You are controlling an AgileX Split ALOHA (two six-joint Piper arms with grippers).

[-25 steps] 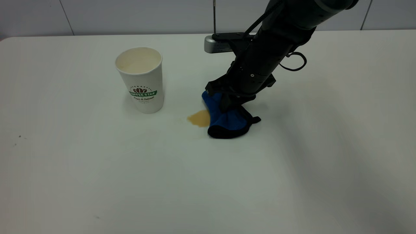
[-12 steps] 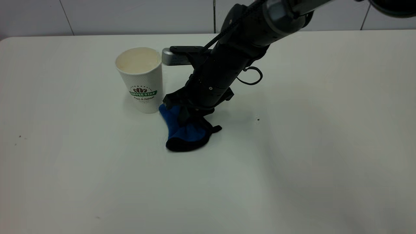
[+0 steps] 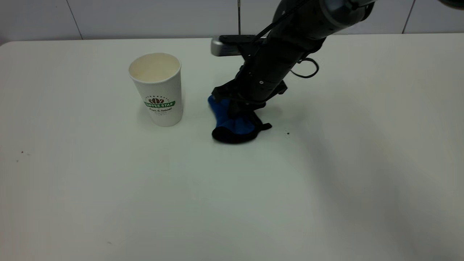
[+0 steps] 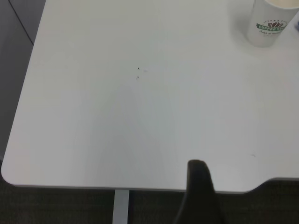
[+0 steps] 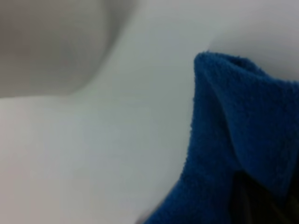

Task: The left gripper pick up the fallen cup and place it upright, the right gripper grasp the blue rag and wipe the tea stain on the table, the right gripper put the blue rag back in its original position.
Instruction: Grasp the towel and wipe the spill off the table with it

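Note:
The cup [image 3: 158, 90] stands upright on the table [image 3: 108, 188], left of centre; it also shows in the left wrist view [image 4: 271, 23]. My right gripper [image 3: 236, 113] is shut on the blue rag [image 3: 232, 125] and presses it on the table a little right of the cup, not touching it. The rag fills the right part of the right wrist view [image 5: 243, 140]. No tea stain shows on the table around the rag. My left gripper [image 4: 201, 196] is out of the exterior view; its wrist view places it over the table's corner edge, far from the cup.
A tiny black speck [image 3: 288, 133] lies just right of the rag. A few small specks [image 3: 21, 152] lie near the table's left side. The wall runs behind the table's far edge [image 3: 108, 38].
The right gripper swept the rag left over the tan stain up to the cup's base, then back right and farther away. The stain no longer shows.

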